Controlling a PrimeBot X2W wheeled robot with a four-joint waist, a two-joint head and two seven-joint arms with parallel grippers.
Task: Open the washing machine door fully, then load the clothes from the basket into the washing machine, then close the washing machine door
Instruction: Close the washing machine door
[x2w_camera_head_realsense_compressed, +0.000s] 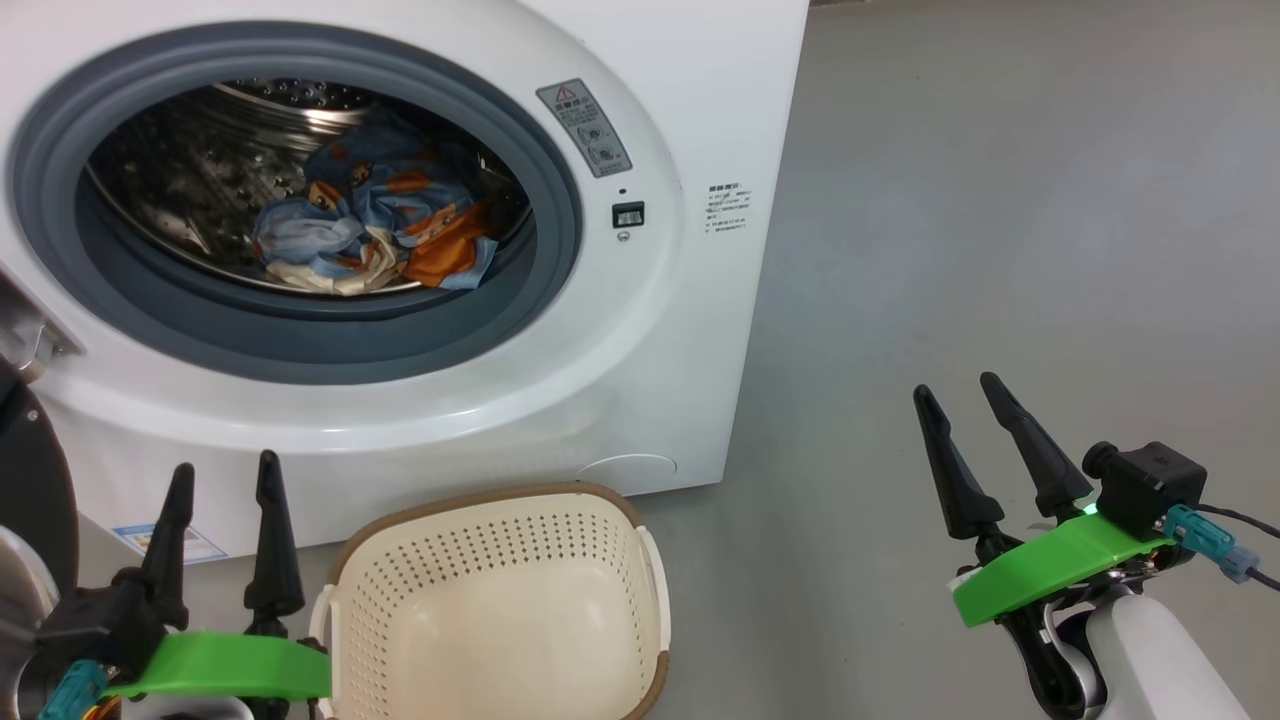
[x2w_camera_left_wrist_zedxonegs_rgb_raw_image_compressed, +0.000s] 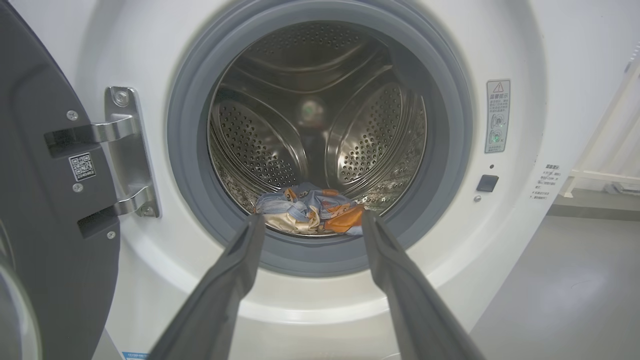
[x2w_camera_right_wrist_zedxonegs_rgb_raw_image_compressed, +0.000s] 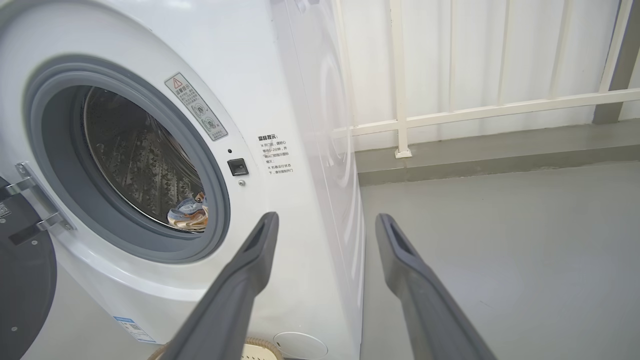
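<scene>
The washing machine (x2w_camera_head_realsense_compressed: 690, 350) is standing with its mouth uncovered. The clothes (x2w_camera_head_realsense_compressed: 380, 225) are lying in a crumpled heap at the bottom of the perforated steel drum (x2w_camera_head_realsense_compressed: 200, 170), just behind the grey rubber ring (x2w_camera_head_realsense_compressed: 560, 200). Light-blue, orange and cream folds are showing. The basket (x2w_camera_head_realsense_compressed: 480, 560) is sitting on the floor (x2w_camera_head_realsense_compressed: 1000, 200) just in front of the machine, and its perforated walls and smooth bottom are showing bare.

The washing machine door (x2w_camera_left_wrist_zedxonegs_rgb_raw_image_compressed: 45, 200) is hanging swung out on its metal hinge (x2w_camera_left_wrist_zedxonegs_rgb_raw_image_compressed: 127, 150) at the machine's left side.

The left claw (x2w_camera_head_realsense_compressed: 225, 465) is hovering just beside the basket's left rim, and the right claw (x2w_camera_head_realsense_compressed: 956, 386) is hovering well apart over the floor. Both are spread wide and gripping nothing.

The picture edges are cutting off most of the door, so only a sliver of its glass is showing in the left wrist view. The bottom edge of the head view is cutting off the basket's near side. The left claw's fingers are partly covering a small blue label (x2w_camera_head_realsense_compressed: 170, 545) low on the machine. The small print on the warning sticker (x2w_camera_head_realsense_compressed: 585, 127) is too fine to read.
</scene>
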